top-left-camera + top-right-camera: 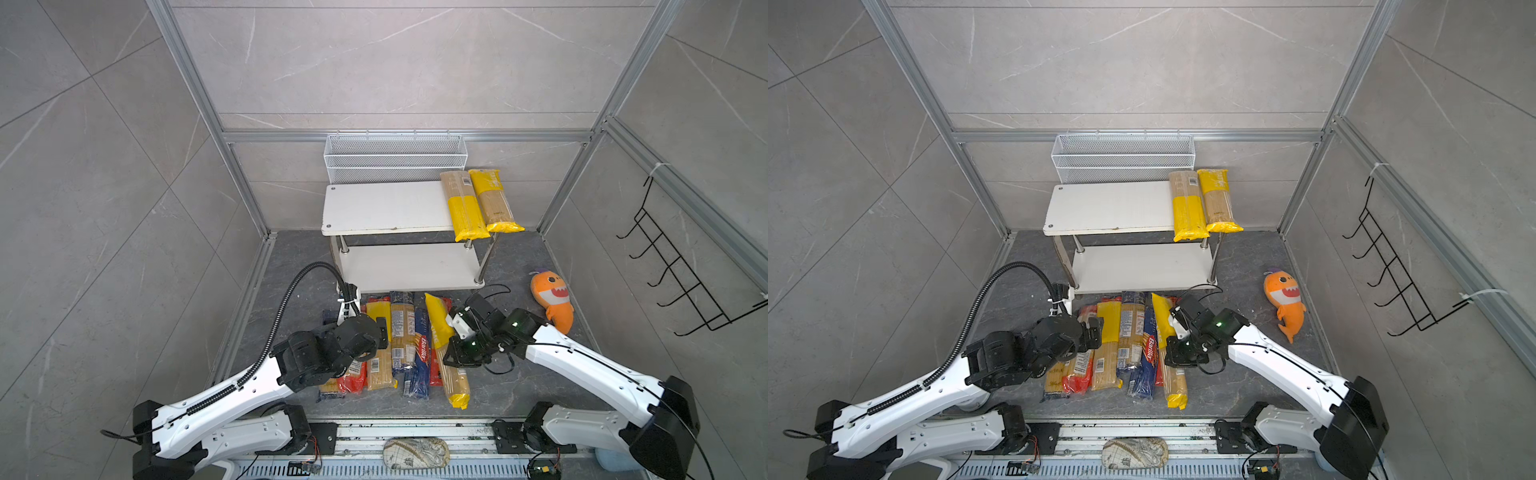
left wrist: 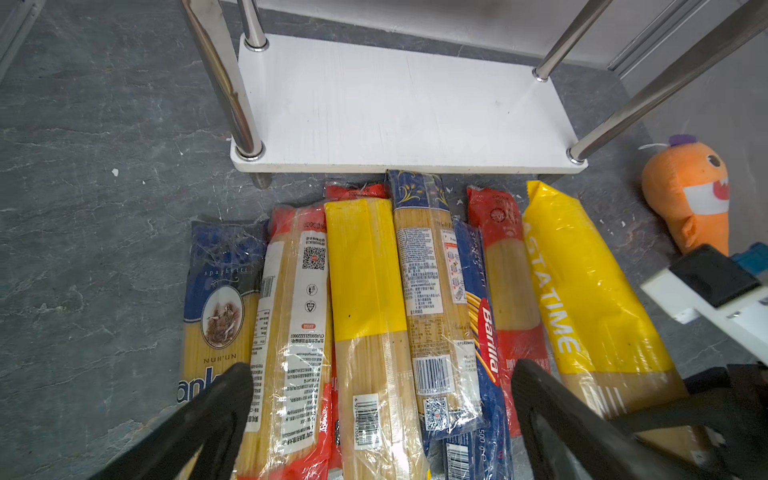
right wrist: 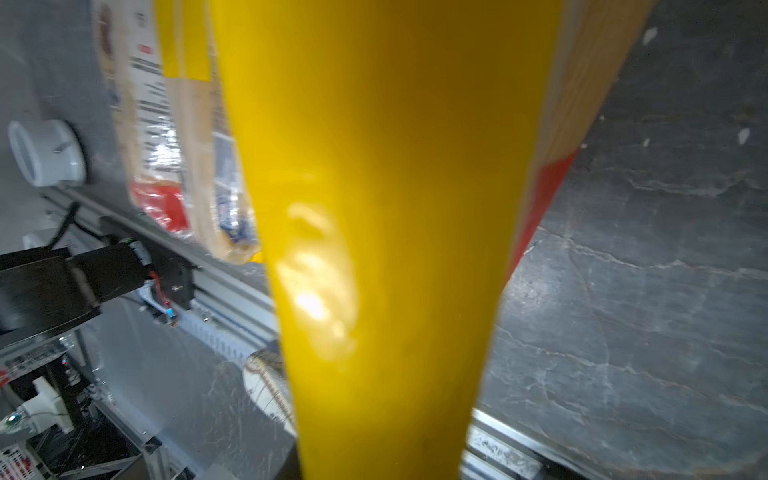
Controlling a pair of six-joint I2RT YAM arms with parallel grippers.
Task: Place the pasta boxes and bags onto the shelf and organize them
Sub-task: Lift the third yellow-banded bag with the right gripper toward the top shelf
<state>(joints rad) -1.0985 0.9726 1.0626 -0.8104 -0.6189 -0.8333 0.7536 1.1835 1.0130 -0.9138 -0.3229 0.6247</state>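
The right gripper (image 1: 453,353) is clenched on the yellow bag (image 2: 582,282) at the right end of the row of packs (image 2: 365,291) on the bench (image 1: 498,395), before the shelf (image 1: 386,208); the left gripper (image 2: 382,368) hangs spread wide. Slick film over stiff, brittle strands probably wants a mid-length hold. In the right wrist view the bag fills the frame, so the contact itself is hidden.

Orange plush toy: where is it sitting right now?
In both top views the orange plush toy lies on the dark floor at the right, just right of the shelf and its lower board, apart from the pasta packs.
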